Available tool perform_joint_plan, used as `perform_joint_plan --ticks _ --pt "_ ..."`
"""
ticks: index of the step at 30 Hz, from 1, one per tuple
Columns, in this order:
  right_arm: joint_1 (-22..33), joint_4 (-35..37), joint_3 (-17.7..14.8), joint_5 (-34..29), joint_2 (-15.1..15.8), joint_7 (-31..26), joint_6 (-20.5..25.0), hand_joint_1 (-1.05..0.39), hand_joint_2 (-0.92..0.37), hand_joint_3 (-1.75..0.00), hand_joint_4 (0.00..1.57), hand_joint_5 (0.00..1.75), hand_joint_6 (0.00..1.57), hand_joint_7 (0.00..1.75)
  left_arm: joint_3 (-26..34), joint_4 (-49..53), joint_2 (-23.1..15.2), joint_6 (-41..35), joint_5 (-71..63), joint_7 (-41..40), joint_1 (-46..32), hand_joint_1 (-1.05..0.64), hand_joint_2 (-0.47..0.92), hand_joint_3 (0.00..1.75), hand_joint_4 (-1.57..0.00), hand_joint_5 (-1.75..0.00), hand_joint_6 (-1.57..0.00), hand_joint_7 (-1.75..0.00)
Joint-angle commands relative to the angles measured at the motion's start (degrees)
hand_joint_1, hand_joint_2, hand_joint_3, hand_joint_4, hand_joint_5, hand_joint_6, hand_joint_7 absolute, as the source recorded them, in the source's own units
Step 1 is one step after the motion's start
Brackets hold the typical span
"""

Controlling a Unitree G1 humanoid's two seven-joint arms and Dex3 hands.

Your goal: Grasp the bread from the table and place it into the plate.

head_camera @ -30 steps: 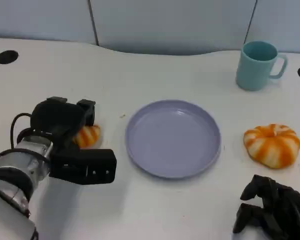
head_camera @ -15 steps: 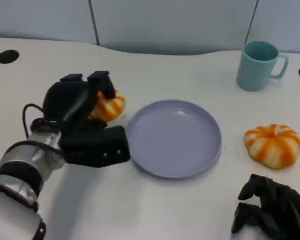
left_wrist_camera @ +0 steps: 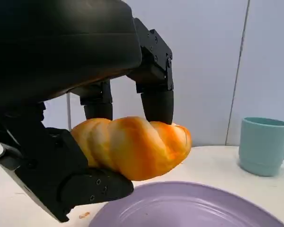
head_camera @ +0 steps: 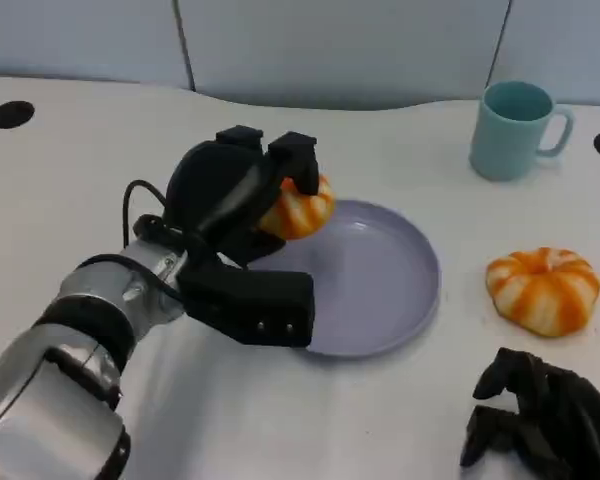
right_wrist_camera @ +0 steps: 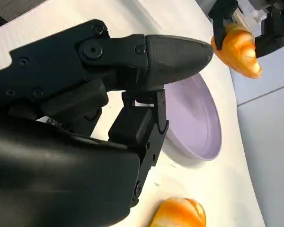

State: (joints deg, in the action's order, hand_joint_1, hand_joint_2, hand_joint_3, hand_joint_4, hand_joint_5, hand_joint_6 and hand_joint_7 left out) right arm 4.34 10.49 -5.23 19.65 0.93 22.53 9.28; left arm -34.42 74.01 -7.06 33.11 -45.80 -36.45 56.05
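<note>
Orange-striped bread (head_camera: 298, 208) is up off the table now, carried by the left hand (head_camera: 242, 200) from beside the plate a second ago to just over the plate's (head_camera: 380, 290) far-left rim! Fingers clamp it from above, the thumb from below, and it hangs clear of the lilac surface. The right hand (head_camera: 540, 420) has not budged, resting low on the table with fingers curled in and nothing in them.

From the left wrist view the grip is plain: fingers (left_wrist_camera: 156, 101) press the top of the twisted loaf (left_wrist_camera: 132, 146), the plate (left_wrist_camera: 189, 208) lies just beneath, and a teal mug (left_wrist_camera: 264, 145) stands well beyond the hand. The right wrist view catches a second orange bun (right_wrist_camera: 180, 213) close by its own hand (right_wrist_camera: 109, 94), with the plate (right_wrist_camera: 199, 123) and the held bread (right_wrist_camera: 236, 49) farther off.

White tabletop (head_camera: 110, 130) all round, with a pale panelled wall (head_camera: 340, 45) behind
</note>
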Motion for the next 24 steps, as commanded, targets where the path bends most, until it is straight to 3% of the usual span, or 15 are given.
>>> perform_joint_plan --ticks 1,5,8,16,24 --pt "0.84 0.46 0.07 -0.32 0.82 0.55 -0.20 -0.42 -0.92 -0.49 1.16 1.21 1.04 1.18 -1.83 -0.65 1.24 0.66 -1.41 0.43 2.55 -0.24 0.60 1.04 -0.94 -1.75 -0.74 -1.75" --pt "0.68 0.24 -0.02 0.03 0.61 0.19 0.82 -0.42 -0.92 -0.47 1.16 1.21 1.04 1.18 -2.15 -0.47 1.97 0.96 -1.07 1.05 2.50 -0.24 0.61 1.02 -0.94 -1.75 -0.74 -1.75" --pt "0.51 0.58 0.04 0.14 0.57 0.54 0.65 -0.43 -0.92 -0.47 1.17 1.20 1.04 1.17 -2.09 -0.32 2.44 1.19 -0.80 2.02 2.37 -0.18 0.51 1.13 -0.96 -1.75 -0.76 -1.75" --pt "0.77 0.87 0.29 -0.28 0.20 0.83 -1.07 -0.44 -0.92 -0.47 1.18 1.16 1.08 1.11 -1.43 0.01 3.33 2.33 0.59 5.93 1.89 -0.19 0.49 1.22 -0.98 -1.75 -0.78 -1.75" --pt "0.71 1.39 0.25 -0.05 0.24 1.43 -1.79 -0.43 -0.92 -0.47 1.19 1.15 1.09 1.09 -0.82 0.04 3.47 3.59 1.41 8.69 1.62 -0.20 0.54 1.12 -0.92 -1.75 -0.75 -1.75"
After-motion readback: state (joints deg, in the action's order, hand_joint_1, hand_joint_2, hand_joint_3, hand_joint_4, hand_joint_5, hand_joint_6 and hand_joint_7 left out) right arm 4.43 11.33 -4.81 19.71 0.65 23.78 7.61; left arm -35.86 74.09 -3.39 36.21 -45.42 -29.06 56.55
